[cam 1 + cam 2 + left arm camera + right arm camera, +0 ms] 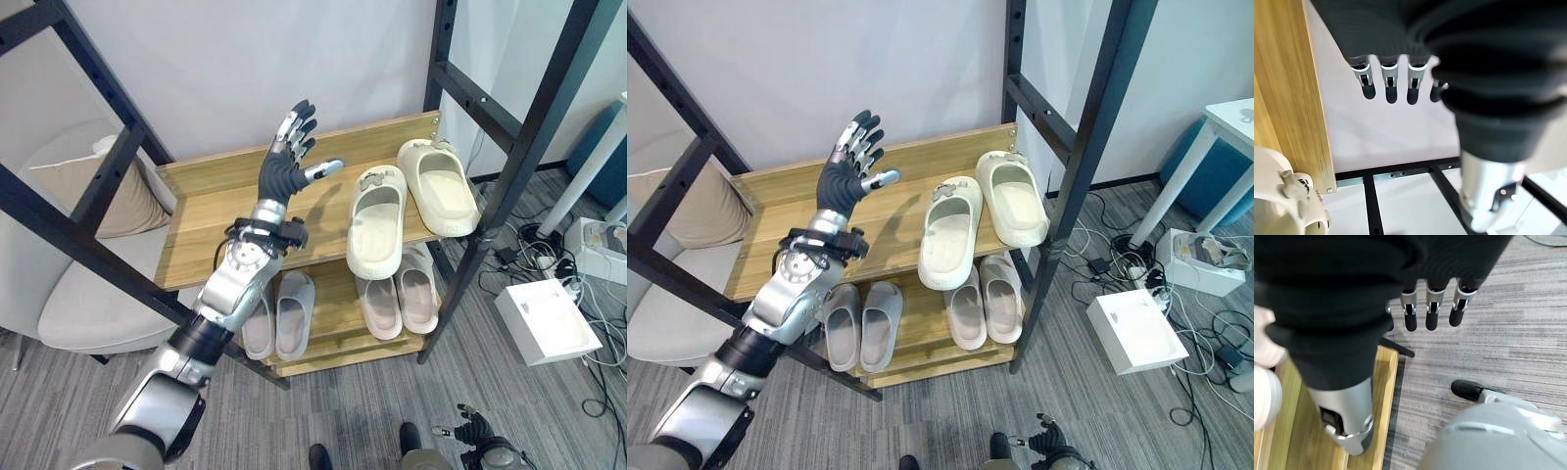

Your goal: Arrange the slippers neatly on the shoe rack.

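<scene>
Left eye view, near to far: the right hand (477, 431) hangs low at 5 o'clock above the grey carpet (372, 411), fingers loosely straight, holding nothing. On the shoe rack's lower shelf (338, 348) sit 2 pairs of slippers, grey (279, 315) at 7 o'clock, beige (400, 292) beside. On the top shelf (211, 201), 2 cream slippers (377, 220) lie at 3 o'clock. The left hand (284, 162) is raised above that shelf, fingers spread wide, empty.
</scene>
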